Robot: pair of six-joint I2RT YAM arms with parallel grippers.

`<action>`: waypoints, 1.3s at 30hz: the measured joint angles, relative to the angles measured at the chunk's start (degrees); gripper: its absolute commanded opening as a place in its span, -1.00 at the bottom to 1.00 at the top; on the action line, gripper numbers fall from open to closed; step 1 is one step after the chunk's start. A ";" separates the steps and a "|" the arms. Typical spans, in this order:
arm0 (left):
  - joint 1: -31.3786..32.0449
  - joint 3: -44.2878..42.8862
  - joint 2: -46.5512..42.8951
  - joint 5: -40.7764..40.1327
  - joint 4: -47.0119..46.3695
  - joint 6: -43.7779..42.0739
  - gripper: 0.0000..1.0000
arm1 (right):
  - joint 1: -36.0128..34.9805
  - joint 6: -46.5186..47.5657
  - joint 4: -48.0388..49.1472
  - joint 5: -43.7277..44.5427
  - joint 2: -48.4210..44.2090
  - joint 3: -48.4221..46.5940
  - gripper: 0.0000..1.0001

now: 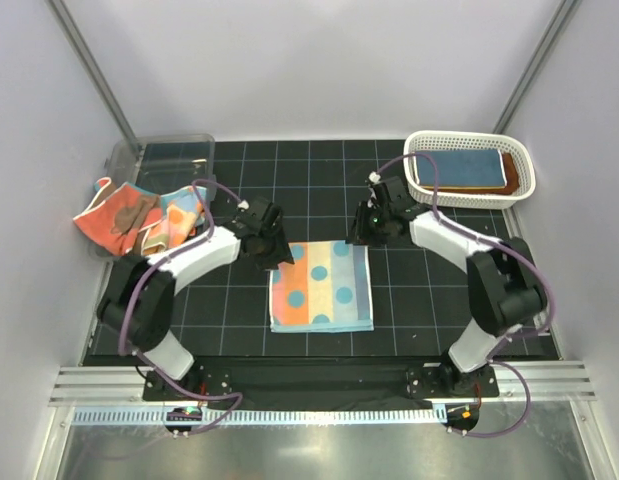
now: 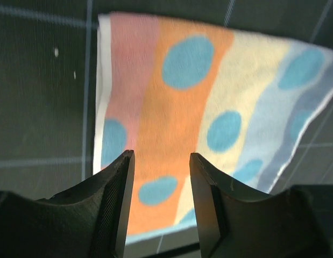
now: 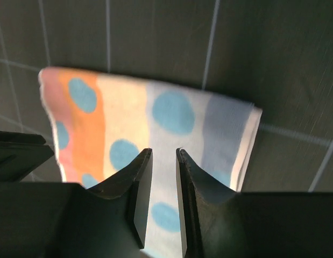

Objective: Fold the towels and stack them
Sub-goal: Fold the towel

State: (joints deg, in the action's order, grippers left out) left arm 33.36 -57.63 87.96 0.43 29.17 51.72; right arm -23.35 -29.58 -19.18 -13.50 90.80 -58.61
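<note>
A polka-dotted towel (image 1: 321, 287) with orange, cream and light-blue stripes lies folded flat on the black mat between the arms; it also shows in the left wrist view (image 2: 209, 102) and the right wrist view (image 3: 155, 123). My left gripper (image 1: 276, 256) hovers over its far left corner, open and empty (image 2: 158, 161). My right gripper (image 1: 359, 236) hovers over its far right corner, jaws slightly apart and empty (image 3: 164, 156). A blue towel (image 1: 467, 165) on a rust-brown one lies folded in the white basket (image 1: 521, 160). Coral-red and other crumpled towels (image 1: 124, 218) hang from the clear bin (image 1: 169, 155).
The black gridded mat (image 1: 409, 300) covers the table. White walls enclose the cell on three sides. The basket stands at the far right and the bin at the far left.
</note>
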 measured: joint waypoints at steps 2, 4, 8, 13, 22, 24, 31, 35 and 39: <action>-2.14 -2.19 5.70 1.70 -2.16 -2.14 -0.02 | 1.03 1.70 1.97 -0.46 5.53 -3.04 -0.38; -4.00 -3.04 9.62 2.99 -3.02 -3.69 -0.01 | 2.58 2.99 3.28 -0.81 9.29 -3.87 -0.37; -7.13 -4.79 14.27 6.05 -3.98 -4.96 0.01 | 5.75 4.74 3.72 -1.38 14.25 -4.02 -0.37; -9.07 -8.92 17.77 8.26 -4.35 -6.21 0.05 | 7.28 5.86 5.03 -2.56 16.20 -5.66 -0.25; -12.13 -23.89 22.84 10.51 1.81 -18.23 0.24 | 9.75 14.86 0.68 -7.80 16.22 -10.67 0.25; -12.90 -28.41 24.87 10.25 2.78 -21.94 0.22 | 10.69 18.01 -0.94 -11.10 16.63 -12.37 0.25; -16.24 -33.73 33.44 15.58 4.37 -32.89 0.18 | 13.60 29.79 -8.74 -19.58 25.92 -21.07 0.17; -17.09 -33.79 34.32 19.80 4.74 -37.16 0.16 | 15.30 33.03 -11.58 -24.57 27.43 -22.23 0.18; -17.90 -33.88 34.84 23.67 4.96 -39.80 0.04 | 15.96 35.39 -13.53 -26.38 28.68 -23.67 0.01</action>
State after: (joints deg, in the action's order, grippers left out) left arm 15.46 -91.50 122.80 24.10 34.13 11.92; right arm -7.40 5.80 -32.71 -39.88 119.48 -82.28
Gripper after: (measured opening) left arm 0.547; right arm 0.549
